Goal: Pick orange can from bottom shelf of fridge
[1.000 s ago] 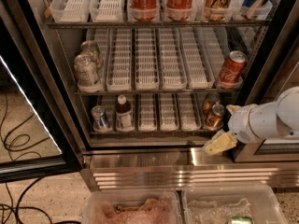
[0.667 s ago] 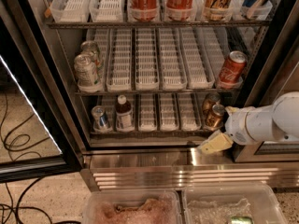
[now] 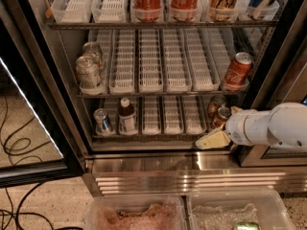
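My gripper is hanging out just in front of the fridge, low on the right side, level with the front rail of the bottom shelf. It's pointing left, and the white arm is reaching in from the right edge of the view. Honestly I can't tell from this angle how far open it is.

The orange can I'm after is sitting in the rightmost lane of the bottom shelf, up near the front, just above and a bit right of the gripper. Its twin is standing right behind it in the same lane. Both are resting on the shelf and neither is in my gripper.

Over on the left end of that shelf a silver-blue can is sitting next to a small bottle. One rack up, a red Coca-Cola can is leaning at the far right, and a couple of silvery cans are sitting at the far left. Two clear plastic bins are sitting on the floor below the fridge.
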`<state>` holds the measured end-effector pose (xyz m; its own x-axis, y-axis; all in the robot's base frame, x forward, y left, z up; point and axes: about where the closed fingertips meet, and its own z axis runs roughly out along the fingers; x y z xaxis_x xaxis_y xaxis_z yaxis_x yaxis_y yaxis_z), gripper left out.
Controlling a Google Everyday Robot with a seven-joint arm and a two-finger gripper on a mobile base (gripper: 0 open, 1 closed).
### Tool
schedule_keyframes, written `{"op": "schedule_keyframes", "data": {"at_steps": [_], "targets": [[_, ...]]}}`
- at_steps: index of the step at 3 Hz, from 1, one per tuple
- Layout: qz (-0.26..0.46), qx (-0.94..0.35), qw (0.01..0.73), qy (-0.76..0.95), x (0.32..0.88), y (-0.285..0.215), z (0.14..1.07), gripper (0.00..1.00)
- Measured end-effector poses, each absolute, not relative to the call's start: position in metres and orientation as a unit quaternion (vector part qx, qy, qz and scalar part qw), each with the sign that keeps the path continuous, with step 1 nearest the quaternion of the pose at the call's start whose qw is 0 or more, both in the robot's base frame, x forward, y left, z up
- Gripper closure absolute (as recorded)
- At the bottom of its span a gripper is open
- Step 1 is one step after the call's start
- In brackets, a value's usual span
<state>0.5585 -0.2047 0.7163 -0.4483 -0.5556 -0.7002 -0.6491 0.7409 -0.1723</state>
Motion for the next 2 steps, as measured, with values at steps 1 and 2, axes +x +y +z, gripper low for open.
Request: {"op": "schedule_keyframes", "data": {"at_steps": [1, 2], "targets": [[0.060, -0.354, 0.386, 0.849, 0.5606, -0.2032, 0.7144, 0.00], [0.056, -0.366, 0.384, 0.846, 0.5680, -0.2021, 0.7076, 0.00]]}}
